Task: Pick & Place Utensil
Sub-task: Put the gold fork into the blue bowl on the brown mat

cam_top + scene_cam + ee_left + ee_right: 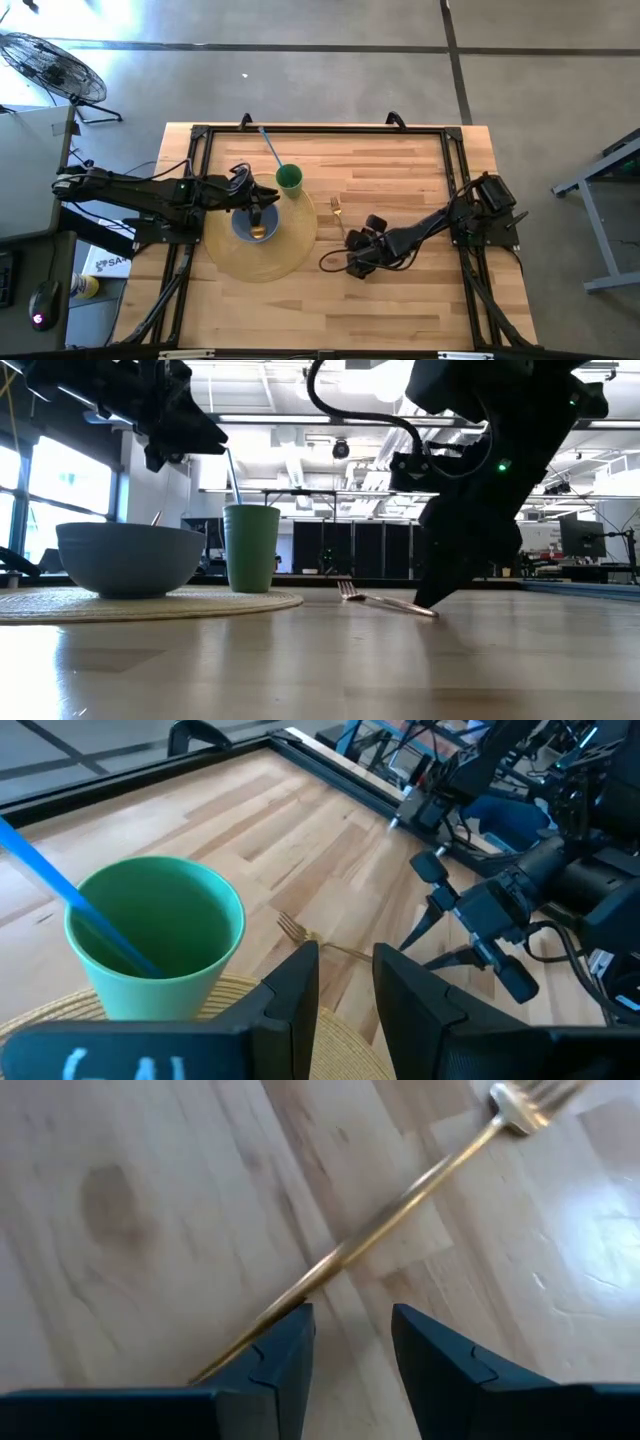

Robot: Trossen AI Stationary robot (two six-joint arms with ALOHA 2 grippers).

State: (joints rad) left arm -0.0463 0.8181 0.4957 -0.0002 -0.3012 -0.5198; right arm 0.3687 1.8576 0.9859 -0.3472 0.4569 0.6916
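Right pincer [350, 1345]: fingers apart, tips down at the handle end of the gold fork [400, 1210], which lies flat on the wooden table [400, 170]. Left pincer [345, 985]: parted, empty, above the blue-grey bowl [130, 558] on the round woven mat [290, 245]. Green cup [289, 179]: holds a blue straw [270, 148]. Bowl contents: a gold spoon. Room: fan [55, 65] on concrete floor.

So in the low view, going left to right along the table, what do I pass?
Blue bowl on the woven mat → green cup → gold fork → right gripper, down at the fork's handle end.
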